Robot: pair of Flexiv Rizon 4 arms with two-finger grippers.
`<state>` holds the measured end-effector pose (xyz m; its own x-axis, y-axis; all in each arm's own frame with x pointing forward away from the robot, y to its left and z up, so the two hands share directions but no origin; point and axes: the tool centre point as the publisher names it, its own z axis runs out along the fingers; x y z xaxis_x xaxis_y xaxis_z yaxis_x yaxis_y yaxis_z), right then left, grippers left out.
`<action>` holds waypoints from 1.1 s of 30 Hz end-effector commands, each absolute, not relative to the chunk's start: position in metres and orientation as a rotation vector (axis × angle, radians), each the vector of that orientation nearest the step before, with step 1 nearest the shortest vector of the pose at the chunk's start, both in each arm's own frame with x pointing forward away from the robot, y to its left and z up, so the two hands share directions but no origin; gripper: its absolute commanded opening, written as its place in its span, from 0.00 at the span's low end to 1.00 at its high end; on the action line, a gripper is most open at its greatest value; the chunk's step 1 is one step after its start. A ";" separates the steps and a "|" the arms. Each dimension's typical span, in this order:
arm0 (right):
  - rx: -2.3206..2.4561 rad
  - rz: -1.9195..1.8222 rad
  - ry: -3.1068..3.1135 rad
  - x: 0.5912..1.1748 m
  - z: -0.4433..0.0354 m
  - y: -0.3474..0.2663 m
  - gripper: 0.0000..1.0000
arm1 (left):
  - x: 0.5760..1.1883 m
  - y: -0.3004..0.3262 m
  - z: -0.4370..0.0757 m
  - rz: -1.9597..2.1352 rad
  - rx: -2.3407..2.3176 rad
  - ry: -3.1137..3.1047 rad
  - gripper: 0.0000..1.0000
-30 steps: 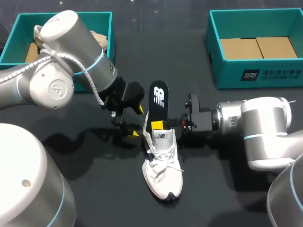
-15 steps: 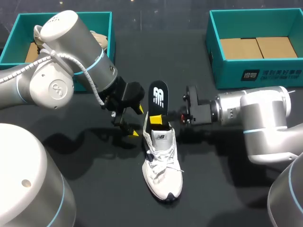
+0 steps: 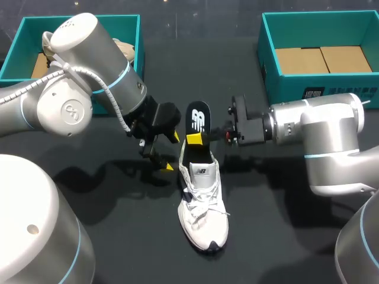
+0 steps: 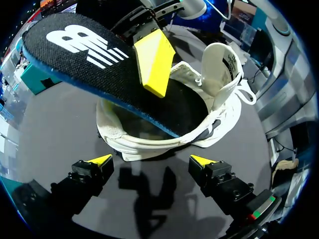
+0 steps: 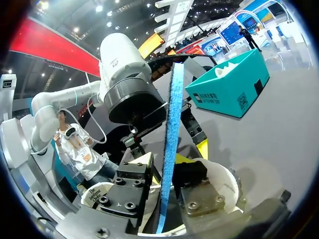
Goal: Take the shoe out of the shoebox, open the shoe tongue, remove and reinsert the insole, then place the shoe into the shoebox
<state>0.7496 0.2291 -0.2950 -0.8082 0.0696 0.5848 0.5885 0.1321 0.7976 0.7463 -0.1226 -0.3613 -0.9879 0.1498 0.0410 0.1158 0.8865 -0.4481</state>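
Not much extra here tbh. There's the black table (image 3: 272, 236), matte, with soft shadows lying on it around 9 o'clock from its middle. There's also a pale beige lump (image 3: 127, 52) up at about 10 o'clock, sitting inside the teal box (image 3: 32, 35); can't tell what it is.

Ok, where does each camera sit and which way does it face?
Head: above and behind, looking down on the table; both arms, shoe between them.
Left wrist: along the open left gripper toward the shoe's heel and insole.
Right wrist: along the right gripper, shut on the insole, facing the left arm.
Shared: every view shows the insole.
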 end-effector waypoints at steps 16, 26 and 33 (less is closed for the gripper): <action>-0.717 -1.644 -1.939 0.739 -0.319 0.229 0.00 | 0.747 -0.124 -0.363 0.699 -0.211 -2.979 1.00; -0.786 -1.599 -1.889 0.722 -0.335 0.229 0.00 | 0.747 -0.124 -0.363 0.699 -0.211 -2.979 1.00; -0.759 -1.594 -1.925 0.725 -0.327 0.231 0.35 | 0.747 -0.124 -0.363 0.699 -0.211 -2.979 1.00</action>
